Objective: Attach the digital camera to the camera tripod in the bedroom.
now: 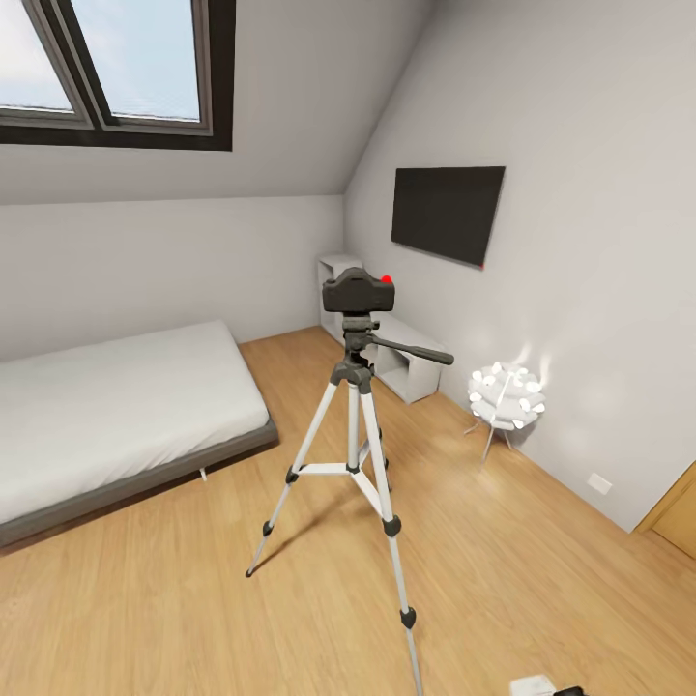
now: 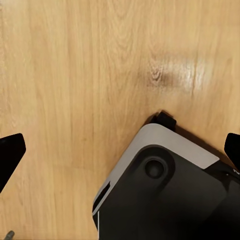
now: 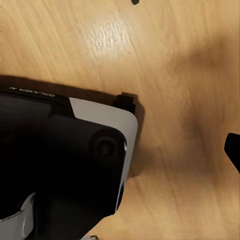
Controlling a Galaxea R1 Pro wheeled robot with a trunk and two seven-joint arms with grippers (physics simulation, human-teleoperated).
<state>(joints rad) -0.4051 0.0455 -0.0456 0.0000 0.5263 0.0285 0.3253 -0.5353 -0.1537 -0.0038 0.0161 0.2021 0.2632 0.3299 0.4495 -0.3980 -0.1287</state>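
Head view: we see the digital camera (image 1: 358, 290) seated on the camera tripod (image 1: 354, 454), beside the bed (image 1: 116, 416). Our left gripper (image 2: 120, 150) gapes open; the right gripper's (image 3: 233, 151) state we cannot tell.

Light wood floor (image 1: 193, 619) under camera tripod (image 1: 353, 454), low bed (image 1: 116, 416), white shelves (image 1: 406, 362).

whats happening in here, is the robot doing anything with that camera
Nothing is being handled right now. The digital camera sits on top of the camera tripod, which stands on the wood floor between the bed and the TV wall. Both wrist views look down at the floor and the robot's base; the left gripper is open and empty.
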